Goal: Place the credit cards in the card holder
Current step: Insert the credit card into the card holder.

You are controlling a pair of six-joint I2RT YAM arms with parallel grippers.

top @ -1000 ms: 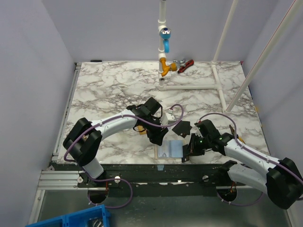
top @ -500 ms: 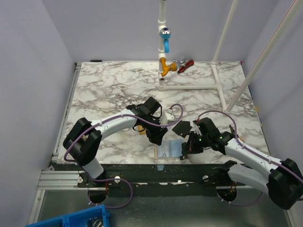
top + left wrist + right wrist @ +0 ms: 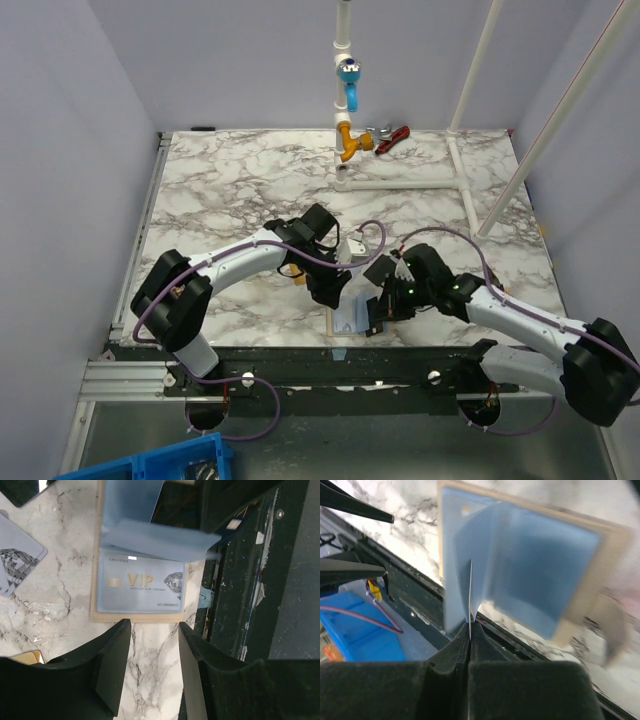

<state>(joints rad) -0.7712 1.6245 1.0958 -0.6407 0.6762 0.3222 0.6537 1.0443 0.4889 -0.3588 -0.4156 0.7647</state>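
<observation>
The beige card holder (image 3: 345, 322) lies open at the table's front edge; its tan rim shows in the left wrist view (image 3: 135, 616) and the right wrist view (image 3: 615, 545). A pale blue VIP card (image 3: 142, 587) sits in its lower pocket. My right gripper (image 3: 376, 320) (image 3: 470, 627) is shut on a black card and holds it against the light-blue inner leaf (image 3: 465, 580). My left gripper (image 3: 335, 293) (image 3: 155, 630) is open and empty over bare marble just beside the holder. Another black card (image 3: 384, 268) (image 3: 20, 492), a pale patterned card (image 3: 15, 562) and a gold card's corner (image 3: 25, 656) lie nearby.
The black front rail (image 3: 400, 360) runs just below the holder. A white pipe with orange and blue fittings (image 3: 345, 140), a red-handled tool (image 3: 392, 136) and a white pipe frame (image 3: 460, 185) stand at the back. A blue bin (image 3: 150, 462) sits below the table.
My right gripper has moved left over the holder, carrying the black card with it. The left arm has barely moved.
</observation>
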